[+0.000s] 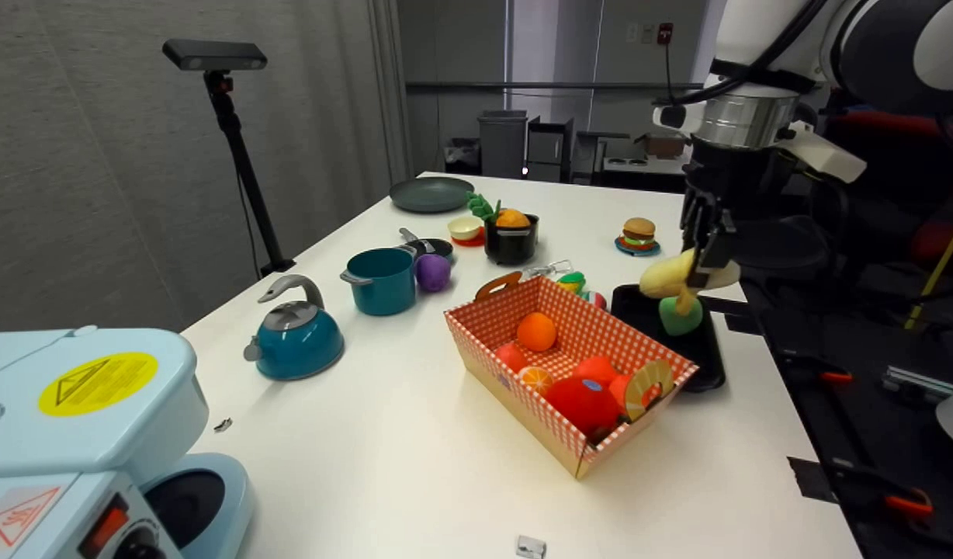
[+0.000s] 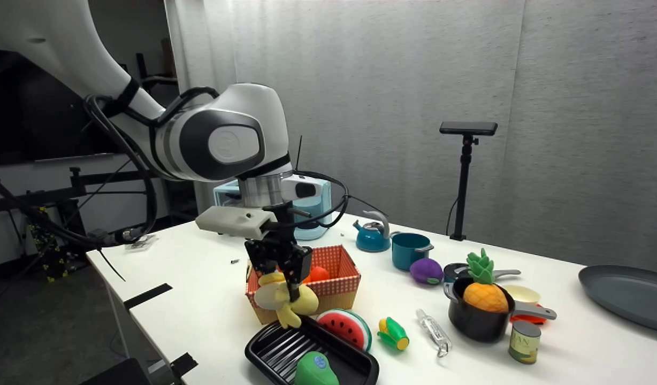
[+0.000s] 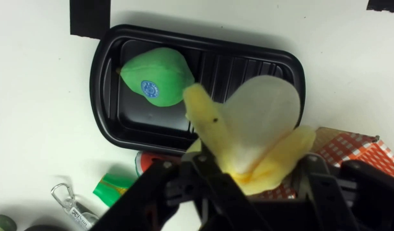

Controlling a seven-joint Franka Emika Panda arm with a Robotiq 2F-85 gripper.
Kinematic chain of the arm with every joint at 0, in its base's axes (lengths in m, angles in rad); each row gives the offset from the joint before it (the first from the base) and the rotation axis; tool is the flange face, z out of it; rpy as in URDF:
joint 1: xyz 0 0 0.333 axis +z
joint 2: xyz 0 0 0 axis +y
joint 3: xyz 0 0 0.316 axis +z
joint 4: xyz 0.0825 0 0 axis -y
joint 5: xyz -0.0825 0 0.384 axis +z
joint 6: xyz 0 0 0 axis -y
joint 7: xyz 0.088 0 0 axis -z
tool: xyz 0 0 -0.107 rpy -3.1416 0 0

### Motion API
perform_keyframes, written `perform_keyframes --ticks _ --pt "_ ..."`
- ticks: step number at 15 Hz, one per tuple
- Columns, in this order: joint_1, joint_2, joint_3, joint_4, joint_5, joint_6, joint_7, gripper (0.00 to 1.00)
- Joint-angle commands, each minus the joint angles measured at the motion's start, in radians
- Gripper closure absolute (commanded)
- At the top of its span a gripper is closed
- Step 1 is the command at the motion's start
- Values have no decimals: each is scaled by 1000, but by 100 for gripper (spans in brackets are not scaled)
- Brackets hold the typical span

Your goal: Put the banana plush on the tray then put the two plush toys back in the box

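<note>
The banana plush is pale yellow with peeled flaps. My gripper is opening around it and holds it above the tray, near the tray's box-side end; the banana plush hangs clear of the tray. In the wrist view the banana plush lies between the fingers and hides part of the tray. The black tray has a ribbed half and a smooth half. The green plush, pear-shaped, lies in the smooth half. The red-and-white checked box stands beside the tray and holds several orange and red plush toys.
A watermelon plush lies against the tray and a corn plush beside it. A small clear bottle, a black pot with a pineapple plush and a can stand farther along. A teal kettle and teal pot stand across the table.
</note>
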Motion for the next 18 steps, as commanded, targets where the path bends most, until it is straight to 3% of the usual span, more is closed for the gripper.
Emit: perform_keyframes --ticks 1,4,18 --pt "-17 -31 -3 -6 -9 -37 -22 18" --pt "-23 -25 -7 1 -9 -46 -24 0" --pt "-62 21 -67 13 20 -42 -19 0"
